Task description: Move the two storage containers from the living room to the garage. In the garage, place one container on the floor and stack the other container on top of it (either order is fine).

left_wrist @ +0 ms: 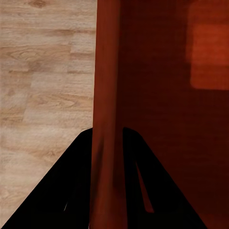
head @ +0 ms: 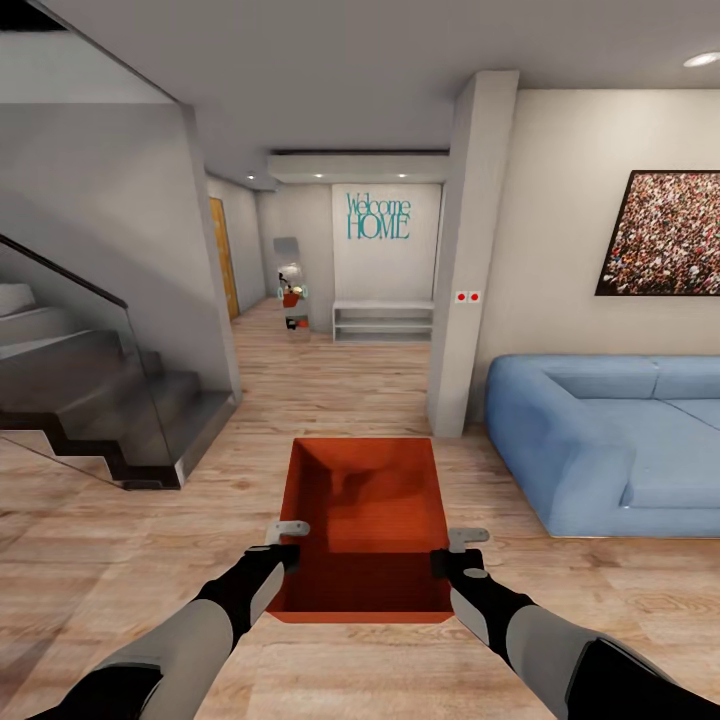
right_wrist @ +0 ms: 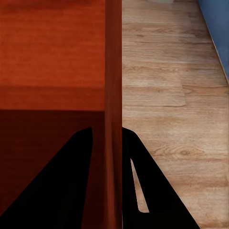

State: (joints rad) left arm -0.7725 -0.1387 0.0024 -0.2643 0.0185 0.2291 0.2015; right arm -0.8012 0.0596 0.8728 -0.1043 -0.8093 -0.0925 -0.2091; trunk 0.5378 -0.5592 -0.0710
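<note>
One orange-red storage container (head: 365, 520), open at the top, hangs above the light wood plank floor straight ahead of me, carried between both arms. My left gripper (head: 285, 552) is shut on its left wall (left_wrist: 106, 95), one finger on each side of the thin wall. On the opposite side, my right gripper (head: 452, 560) is shut on the right wall (right_wrist: 113, 86) in the same way. The bin looks empty inside. I am in the living room, facing a hallway.
A blue sofa (head: 610, 440) stands at the right. A grey pillar (head: 470, 260) rises just right of the path ahead. Dark stairs with a glass rail (head: 100, 390) fill the left. The hallway ends at a white shelf (head: 383, 322) under a "Welcome HOME" sign.
</note>
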